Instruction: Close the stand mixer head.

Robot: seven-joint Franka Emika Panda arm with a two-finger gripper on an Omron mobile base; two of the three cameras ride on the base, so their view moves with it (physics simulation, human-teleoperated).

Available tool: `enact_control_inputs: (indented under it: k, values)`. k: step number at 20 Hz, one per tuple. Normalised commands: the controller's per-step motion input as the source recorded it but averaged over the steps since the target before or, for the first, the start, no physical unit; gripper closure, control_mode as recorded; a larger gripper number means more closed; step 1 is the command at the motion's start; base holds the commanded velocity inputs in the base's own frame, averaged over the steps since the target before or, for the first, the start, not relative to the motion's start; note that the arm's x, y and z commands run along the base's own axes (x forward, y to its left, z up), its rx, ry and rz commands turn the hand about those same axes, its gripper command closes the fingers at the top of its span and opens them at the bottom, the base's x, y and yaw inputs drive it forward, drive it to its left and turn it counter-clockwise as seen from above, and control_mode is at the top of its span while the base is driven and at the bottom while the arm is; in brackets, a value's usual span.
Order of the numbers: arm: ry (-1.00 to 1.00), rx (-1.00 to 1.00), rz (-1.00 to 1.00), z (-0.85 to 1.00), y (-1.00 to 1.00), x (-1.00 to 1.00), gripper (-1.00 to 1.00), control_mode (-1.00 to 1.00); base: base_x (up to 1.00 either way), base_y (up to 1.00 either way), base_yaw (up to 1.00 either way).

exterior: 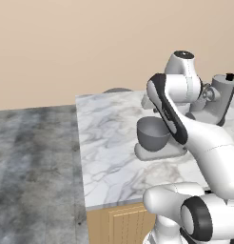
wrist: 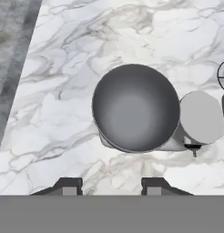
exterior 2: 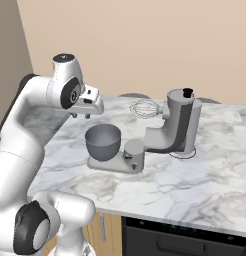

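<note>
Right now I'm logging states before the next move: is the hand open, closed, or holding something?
Hand: open, holding nothing, hovering above the mixing bowl; the stand mixer head is still tilted up.

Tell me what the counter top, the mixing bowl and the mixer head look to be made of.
Counter top: polished marble or a marble-look slab, white with grey veining. Mixing bowl: likely brushed metal, plain grey with a soft sheen inside. Stand mixer head, tilted up: matte grey, painted metal or plastic, hard to say which; the whisk on it looks like thin metal wire.
</note>
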Motion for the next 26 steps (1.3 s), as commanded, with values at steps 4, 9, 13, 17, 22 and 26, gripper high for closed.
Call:
enact_control_inputs:
  k: [4, 9, 13, 17, 22, 26]
  values:
    - [-0.06, -0.04, 0.00, 0.00, -0.04, -0.03, -1.00, -1.00, 0.00, 0.00, 0.00]
    - [-0.13, 0.00, 0.00, 0.04, -0.55, -0.41, -1.00, -1.00, 0.00, 0.00, 0.00]
    - [-0.20, 0.01, 0.00, 0.27, -0.91, -0.65, -1.00, -1.00, 0.00, 0.00, 0.00]
    - [-0.20, 0.04, 0.00, 0.46, -1.00, -0.60, -1.00, -1.00, 0.00, 0.00, 0.00]
    - [-0.15, 0.01, 0.01, 0.55, -0.89, -0.39, -1.00, -1.00, 0.00, 0.00, 0.00]
    - [-0.08, 0.01, 0.05, 0.57, -0.83, -0.22, -1.00, -1.00, 0.00, 0.00, 0.00]
